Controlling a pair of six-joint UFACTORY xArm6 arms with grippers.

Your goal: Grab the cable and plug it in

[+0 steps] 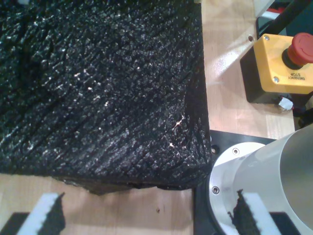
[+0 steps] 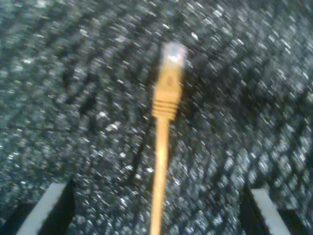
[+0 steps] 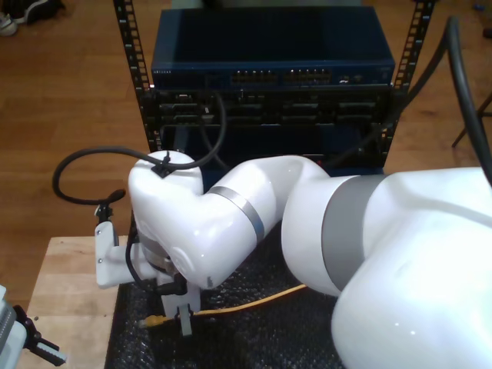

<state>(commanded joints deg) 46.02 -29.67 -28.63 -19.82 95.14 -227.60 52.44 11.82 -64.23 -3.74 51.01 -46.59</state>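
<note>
The cable [image 2: 161,147] is thin and yellow-orange, and it lies on black foam with its clear plug [image 2: 173,53] pointing away from my second gripper [image 2: 157,196]. That gripper is open and hovers above the foam, its two fingers wide apart on either side of the cable and touching nothing. In the exterior view the cable [image 3: 254,302] runs across the mat to its plug end [image 3: 154,321], right beside my second gripper [image 3: 184,319] on the big white arm. My first gripper [image 1: 149,208] is open and holds nothing, above the wooden table at the foam's edge.
A blue network switch [image 3: 273,77] with rows of ports sits in a rack behind the table. A yellow emergency-stop box [image 1: 286,61] and a white arm base [image 1: 264,181] stand beside the black foam mat [image 1: 98,88]. A grey-and-black part [image 3: 31,338] pokes in at the exterior view's lower left.
</note>
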